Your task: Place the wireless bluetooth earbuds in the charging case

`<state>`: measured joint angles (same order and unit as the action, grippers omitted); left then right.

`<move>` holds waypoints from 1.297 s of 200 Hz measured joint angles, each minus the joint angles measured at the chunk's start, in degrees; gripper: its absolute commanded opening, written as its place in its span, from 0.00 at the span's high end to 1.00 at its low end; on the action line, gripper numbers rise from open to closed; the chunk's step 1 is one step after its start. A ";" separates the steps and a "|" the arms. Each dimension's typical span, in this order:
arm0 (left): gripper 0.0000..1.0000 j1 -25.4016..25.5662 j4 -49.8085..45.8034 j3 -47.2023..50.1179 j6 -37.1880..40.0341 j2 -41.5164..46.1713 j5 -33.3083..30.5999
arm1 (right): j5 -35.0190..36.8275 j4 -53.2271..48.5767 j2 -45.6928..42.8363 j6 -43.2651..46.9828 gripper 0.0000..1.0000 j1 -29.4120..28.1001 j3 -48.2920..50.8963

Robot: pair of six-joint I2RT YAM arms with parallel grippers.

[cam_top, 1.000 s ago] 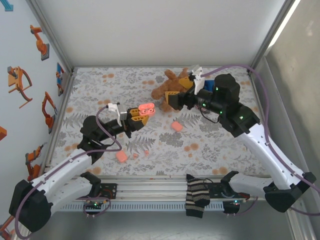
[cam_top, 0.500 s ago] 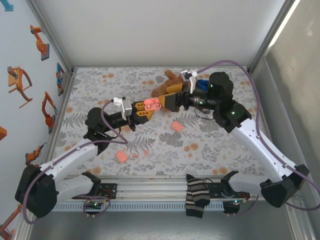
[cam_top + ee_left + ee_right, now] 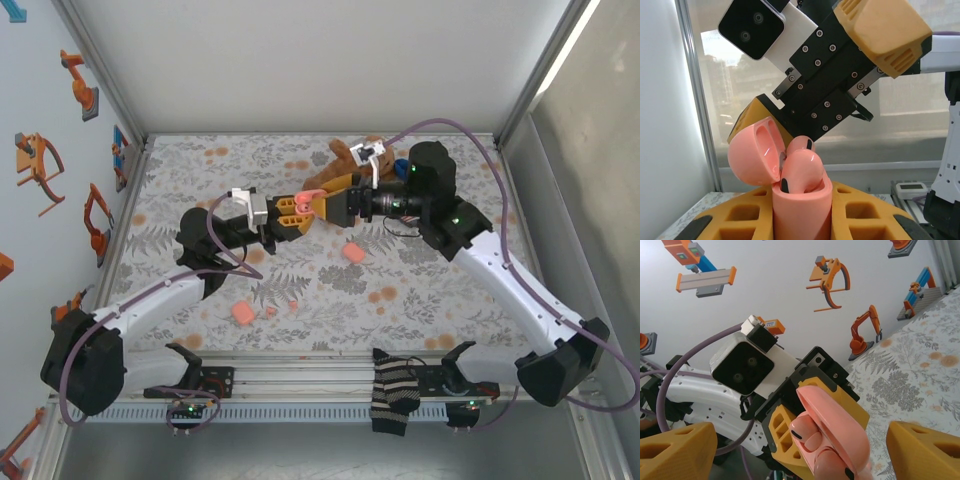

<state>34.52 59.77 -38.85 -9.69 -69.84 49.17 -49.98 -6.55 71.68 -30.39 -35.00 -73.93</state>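
There is 1 brown plush toy (image 3: 338, 170). Just beside the toy, on its near-left side, is 1 open pink charging case (image 3: 303, 203), and 2 seated earbuds (image 3: 801, 172) (image 3: 801, 145) show inside it. Nearer than the toy lie 2 closed pink cases (image 3: 352, 253) (image 3: 243, 313) and 2 tiny loose earbuds (image 3: 271, 311) (image 3: 293, 304). Well apart from the toy, at the near edge, hangs 1 striped sock (image 3: 392, 400).

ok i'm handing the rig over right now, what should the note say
Left gripper shut on the charging case, lifted off the table, lid open.
Right gripper open, fingers either side of the case.
Done: an earbud stands in the case; fully seated, cannot tell.
Left: loose earbuds lie on the table beside two other pink cases.
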 measured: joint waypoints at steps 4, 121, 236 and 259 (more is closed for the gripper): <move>1.00 0.00 0.20 -0.07 -0.13 -0.15 0.02 | -0.24 0.00 0.11 -0.02 0.15 -0.11 0.00; 1.00 0.02 1.05 -0.44 -2.32 -0.85 0.39 | -1.62 -0.26 0.17 1.27 0.18 -1.03 -0.17; 1.00 0.33 -0.72 -0.52 -2.34 -0.85 0.63 | 0.39 -0.90 -3.04 4.50 0.18 -1.09 -0.15; 1.00 0.33 -0.70 -0.52 -2.67 -0.83 0.72 | 1.75 -3.15 -3.04 6.47 0.18 -1.09 -0.28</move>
<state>34.85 59.07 -39.38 -12.36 -70.67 49.89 -48.23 -9.69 68.64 -23.92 -36.10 -74.22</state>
